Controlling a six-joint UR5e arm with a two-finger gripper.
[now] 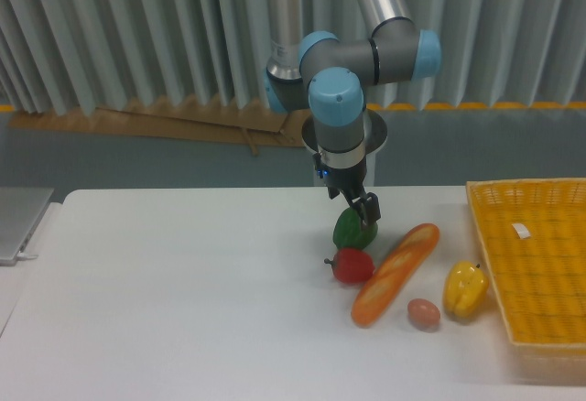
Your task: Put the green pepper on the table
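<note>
Fixed camera view
Claw: the claw hangs from the arm's wrist, pointed down at the top of the green pepper; whether its fingers are clamped on the pepper or parted cannot be told from this angle.
Green pepper: at or just above the white worktop, near the middle of it, directly under the claw.
Red pepper: the red pepper lies just in front of the green one, touching or nearly so.
Bread: a long orange loaf lies diagonally just right of both peppers.
Egg: a small brown egg sits by the loaf's near end.
Yellow pepper: the yellow pepper stands between egg and basket.
Basket: a yellow woven basket occupies the worktop's right edge.
</note>
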